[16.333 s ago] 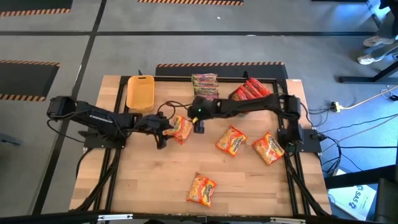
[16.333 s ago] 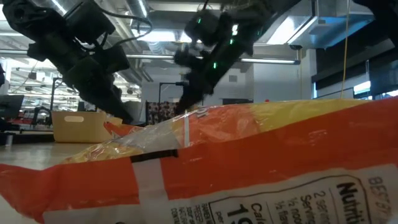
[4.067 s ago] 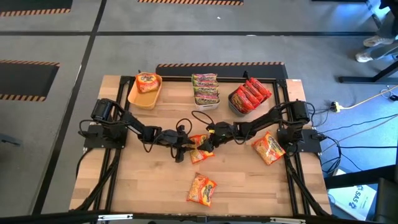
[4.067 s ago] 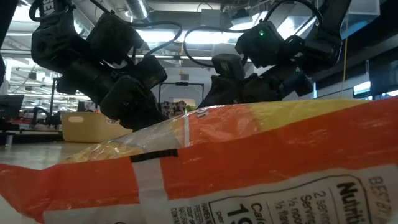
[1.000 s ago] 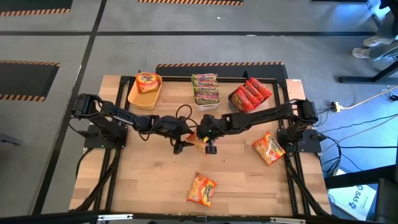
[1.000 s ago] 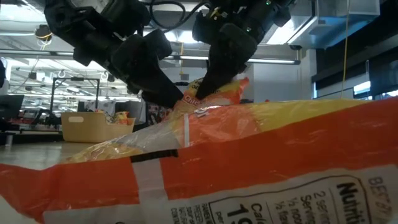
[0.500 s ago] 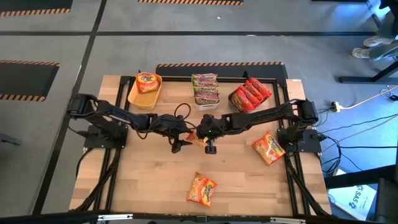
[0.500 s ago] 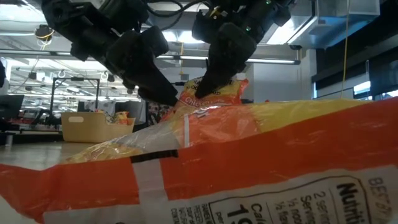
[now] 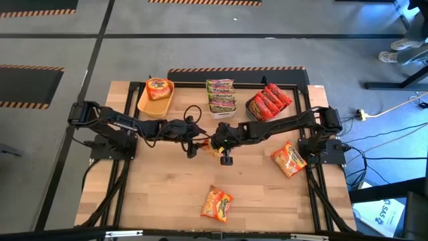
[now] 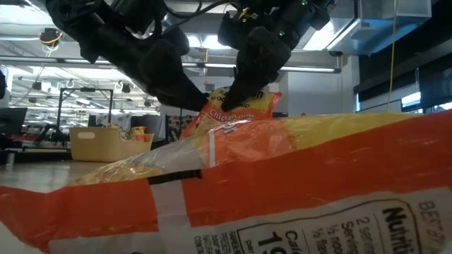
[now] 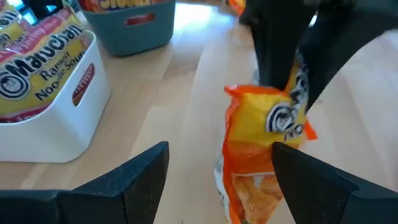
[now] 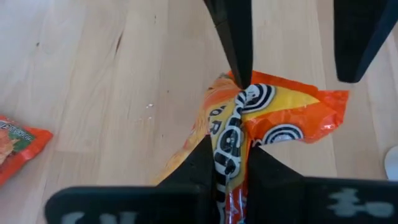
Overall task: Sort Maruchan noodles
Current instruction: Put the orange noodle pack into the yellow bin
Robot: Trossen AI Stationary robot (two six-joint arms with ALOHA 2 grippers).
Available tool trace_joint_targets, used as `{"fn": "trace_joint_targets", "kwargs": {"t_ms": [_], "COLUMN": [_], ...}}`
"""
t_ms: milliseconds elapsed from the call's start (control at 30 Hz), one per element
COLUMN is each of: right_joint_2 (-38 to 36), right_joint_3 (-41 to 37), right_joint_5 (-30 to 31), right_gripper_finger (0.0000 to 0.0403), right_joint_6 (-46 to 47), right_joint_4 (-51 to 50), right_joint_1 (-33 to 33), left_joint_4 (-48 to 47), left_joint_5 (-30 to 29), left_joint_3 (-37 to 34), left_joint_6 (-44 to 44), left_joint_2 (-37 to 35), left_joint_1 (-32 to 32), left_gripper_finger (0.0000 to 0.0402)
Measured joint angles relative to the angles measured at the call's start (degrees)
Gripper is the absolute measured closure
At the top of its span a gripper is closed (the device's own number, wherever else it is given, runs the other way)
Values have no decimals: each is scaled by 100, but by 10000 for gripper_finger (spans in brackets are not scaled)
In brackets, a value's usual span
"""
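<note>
- High view: wooden slatted table (image 9: 160, 201) with a dark frame. Along the far edge, a yellow bin (image 9: 152, 99) holding one orange packet, a white bin (image 9: 221, 98) stacked with green-pink packets, a grey bin (image 9: 266, 104) piled with red ones. Just in front of the white bin, the held packet (image 9: 212, 148), orange and crinkled, pinched by the right gripper (image 9: 219, 143). Left gripper (image 9: 194, 144) just beside that packet, on the yellow-bin side. Two loose orange packets: one (image 9: 289, 159) near the right arm's base, one (image 9: 218, 203) well in front of the white bin, near the front edge.
- Low view: huge glossy orange-and-yellow wrapper (image 10: 282, 190) filling the foreground, printed with nutrition text. Behind it, held packet (image 10: 236, 106) lifted, right gripper (image 10: 236, 95) clamped on its top edge. Left gripper (image 10: 191, 99) slanting in alongside it; contact cannot be told.
- Left wrist view: two dark matte fingers (image 11: 140, 177) spread wide, nothing between them. Held packet (image 11: 264, 146) hanging upright just ahead, nearer one finger, top seam caught by the right gripper (image 11: 286, 87). White bin (image 11: 59, 121) smooth-walled, grey bin (image 11: 134, 28) beyond it.
- Right wrist view: fingers (image 12: 202, 165) closed tight on the held packet's (image 12: 273, 121) crimped seam, glossy film bunched between them. Left gripper's (image 12: 292, 37) parted fingers just beyond the packet. Corner of another orange packet (image 12: 15, 146) flat on the wood, well apart.
</note>
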Motion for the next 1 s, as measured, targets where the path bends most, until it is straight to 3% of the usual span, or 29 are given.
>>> {"fn": "trace_joint_targets", "kwargs": {"t_ms": [167, 400, 600, 1000], "right_joint_2": [0, 0, 0, 0], "right_joint_3": [0, -7, -7, -7], "right_joint_5": [1, -7, 0, 6], "right_gripper_finger": [372, 372, 372, 372], "right_joint_6": [-77, -244, -266, -266], "right_joint_4": [27, 224, 308, 317], "right_joint_1": [0, 2, -4, -4], "left_joint_4": [22, 620, 594, 588], "left_joint_5": [-283, 1152, 1182, 1080], "left_joint_3": [2, 2, 2, 2], "left_joint_6": [-57, 36, 20, 57], "left_joint_2": [-100, 274, 331, 305], "left_joint_1": [7, 152, 190, 190], "left_gripper_finger": [123, 123, 131, 197]}}
